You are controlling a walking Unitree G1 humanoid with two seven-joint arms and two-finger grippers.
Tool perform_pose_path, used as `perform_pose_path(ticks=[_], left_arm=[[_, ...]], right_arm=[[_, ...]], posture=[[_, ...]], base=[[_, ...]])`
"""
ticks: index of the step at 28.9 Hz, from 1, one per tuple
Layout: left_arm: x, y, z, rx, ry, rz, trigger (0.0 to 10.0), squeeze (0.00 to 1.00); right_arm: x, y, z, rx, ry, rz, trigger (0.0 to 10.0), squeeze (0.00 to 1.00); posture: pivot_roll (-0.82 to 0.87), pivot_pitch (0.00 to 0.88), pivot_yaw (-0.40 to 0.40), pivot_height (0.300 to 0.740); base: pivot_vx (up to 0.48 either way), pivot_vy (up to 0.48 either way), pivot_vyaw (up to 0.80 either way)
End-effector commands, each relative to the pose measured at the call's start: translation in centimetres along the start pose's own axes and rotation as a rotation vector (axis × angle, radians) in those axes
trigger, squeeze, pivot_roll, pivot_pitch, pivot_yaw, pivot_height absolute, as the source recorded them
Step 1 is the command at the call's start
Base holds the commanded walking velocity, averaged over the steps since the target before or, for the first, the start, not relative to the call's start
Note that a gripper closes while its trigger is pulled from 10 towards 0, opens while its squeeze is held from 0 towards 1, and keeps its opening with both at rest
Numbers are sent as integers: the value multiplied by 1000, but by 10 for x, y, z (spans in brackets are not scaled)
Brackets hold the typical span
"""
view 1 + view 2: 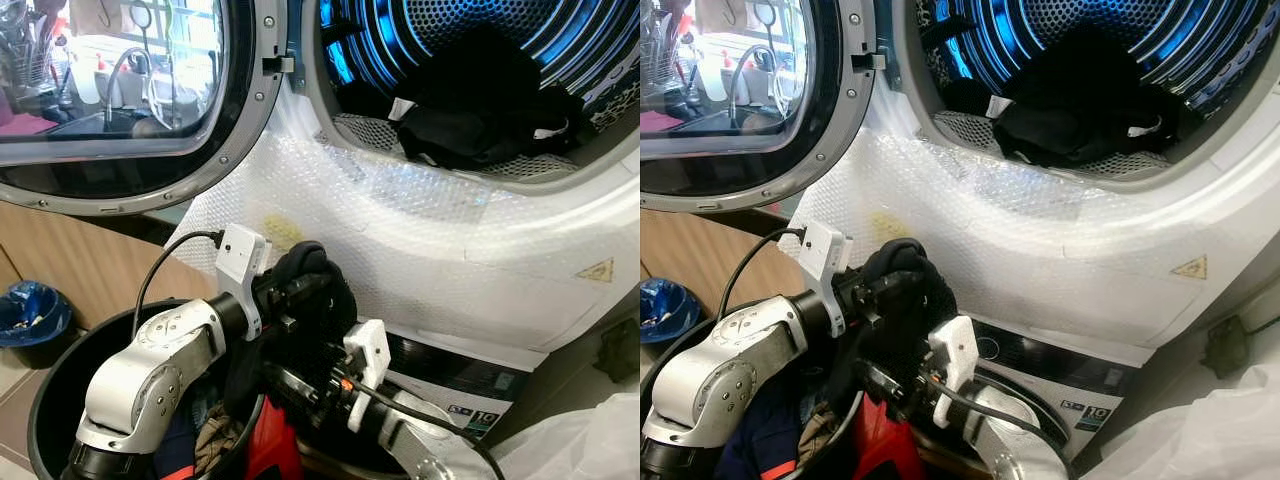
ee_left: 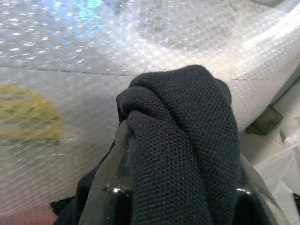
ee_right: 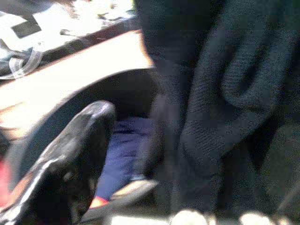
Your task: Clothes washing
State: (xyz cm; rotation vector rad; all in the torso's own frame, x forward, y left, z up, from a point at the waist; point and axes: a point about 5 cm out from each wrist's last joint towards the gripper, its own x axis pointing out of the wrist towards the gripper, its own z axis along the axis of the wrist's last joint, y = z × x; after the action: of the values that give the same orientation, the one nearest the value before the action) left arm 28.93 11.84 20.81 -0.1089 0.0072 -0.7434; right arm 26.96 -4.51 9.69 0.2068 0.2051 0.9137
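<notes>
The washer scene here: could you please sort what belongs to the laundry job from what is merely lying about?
Job:
- black knit garment, clamped in left end effector
- right end effector alongside
- black basket of clothes
- dark laundry in drum
- open door

Lying about:
- blue bin
- white plastic sheet

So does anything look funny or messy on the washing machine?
Yes: bubble wrap covers the washer front below the open drum, as if still half-packed, with a yellow patch showing under it. Nothing has spilled.
</notes>
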Motion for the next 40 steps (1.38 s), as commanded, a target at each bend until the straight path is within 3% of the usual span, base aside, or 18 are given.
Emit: perform_pose_path(ticks=[1,4,8,11,18,21,27,30,32,38,40], left_arm=[[4,-2,8,20,-27,-6,0,0],[4,-3,8,17,-28,-5,0,0],[8,-4,7,9,-29,2,0,0],[11,-5,7,2,-30,10,0,0],[27,-4,0,-68,-21,132,0,0],[31,-4,-2,-90,-12,182,0,0],[43,-17,0,-137,-26,210,0,0],[49,-28,4,-138,-31,173,0,0],[52,-39,11,-142,-50,155,0,0],[53,-48,22,-146,-75,136,0,0],[51,-52,27,-144,-81,124,0,0]], right_arm=[[1,-6,-2,-8,-1,-80,10000,0],[4,-6,0,24,-29,-105,10000,0],[12,-11,8,-24,-44,-247,10000,0],[15,-12,12,51,-77,-287,10000,0],[25,16,26,121,-117,-125,10000,0],[28,14,28,119,-120,-171,10000,0],[26,14,27,129,-99,-169,10000,0],[26,11,26,105,-88,-215,10000,0],[22,1,26,78,-98,-325,10000,0],[15,-12,27,135,-123,-430,10000,0],[12,-22,28,149,-142,-528,10000,0]], posture=[[21,53,-67,740],[23,49,-67,740],[22,45,-66,740],[23,41,-64,740],[16,51,-64,740],[15,54,-63,740],[16,56,-59,740],[15,54,-57,740],[15,51,-55,740],[23,52,-51,740],[25,52,-51,740]], base=[[0,0,0],[0,0,0],[0,0,0],[0,0,0],[0,0,0],[0,0,0],[0,0,0],[0,0,0],[0,0,0],[0,0,0],[0,0,0]])
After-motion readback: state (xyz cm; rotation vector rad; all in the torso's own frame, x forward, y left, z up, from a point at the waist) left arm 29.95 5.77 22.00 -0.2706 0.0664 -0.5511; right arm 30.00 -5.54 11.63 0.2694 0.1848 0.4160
